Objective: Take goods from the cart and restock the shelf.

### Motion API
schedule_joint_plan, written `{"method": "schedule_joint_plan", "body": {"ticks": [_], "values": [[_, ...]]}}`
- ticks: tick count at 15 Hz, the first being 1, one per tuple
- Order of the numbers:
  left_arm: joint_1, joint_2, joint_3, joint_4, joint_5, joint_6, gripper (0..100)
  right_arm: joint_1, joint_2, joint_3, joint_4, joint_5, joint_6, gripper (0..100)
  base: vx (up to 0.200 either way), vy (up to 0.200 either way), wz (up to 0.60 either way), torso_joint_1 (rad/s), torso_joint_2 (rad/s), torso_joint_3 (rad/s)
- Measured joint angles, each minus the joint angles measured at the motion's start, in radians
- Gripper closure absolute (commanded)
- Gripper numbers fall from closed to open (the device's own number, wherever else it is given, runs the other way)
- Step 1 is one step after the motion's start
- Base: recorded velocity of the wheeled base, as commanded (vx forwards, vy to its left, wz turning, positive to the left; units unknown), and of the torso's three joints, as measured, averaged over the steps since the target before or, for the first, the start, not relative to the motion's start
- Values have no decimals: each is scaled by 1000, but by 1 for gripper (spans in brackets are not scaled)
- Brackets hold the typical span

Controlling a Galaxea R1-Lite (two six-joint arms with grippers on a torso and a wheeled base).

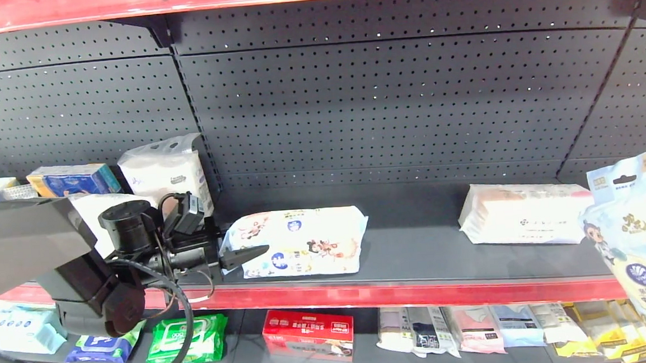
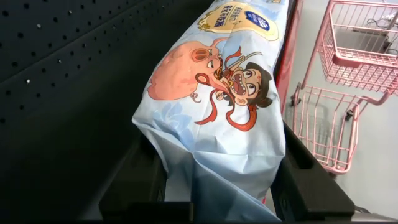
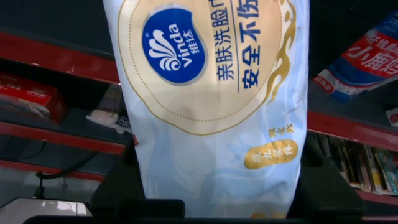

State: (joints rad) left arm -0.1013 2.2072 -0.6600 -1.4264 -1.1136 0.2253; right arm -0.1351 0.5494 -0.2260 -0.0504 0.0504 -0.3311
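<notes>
Two blue-white cartoon packs are in hand. The left pack (image 1: pixel 298 242) is held flat over the shelf (image 1: pixel 417 248) near its front edge. The left gripper (image 1: pixel 240 249) is clamped across its left end, one finger on each side. The right pack (image 1: pixel 640 240) hangs upright at the right, nearer than the shelf, pinched in the right gripper (image 3: pixel 217 193). One white pack (image 1: pixel 527 214) lies on the shelf, far right. One roll pack (image 1: pixel 165 168) and one blue box (image 1: pixel 73 180) stand at far left. One pink cart (image 2: pixel 348 93) stands on the floor.
</notes>
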Motion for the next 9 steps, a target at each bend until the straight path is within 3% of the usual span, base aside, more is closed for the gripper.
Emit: {"method": "schedule_joint_plan", "body": {"ticks": [9], "values": [[2, 13, 30, -29, -2, -5, 100, 0, 9, 1, 0, 0, 1, 100, 0, 0, 0, 0, 0, 0]]}}
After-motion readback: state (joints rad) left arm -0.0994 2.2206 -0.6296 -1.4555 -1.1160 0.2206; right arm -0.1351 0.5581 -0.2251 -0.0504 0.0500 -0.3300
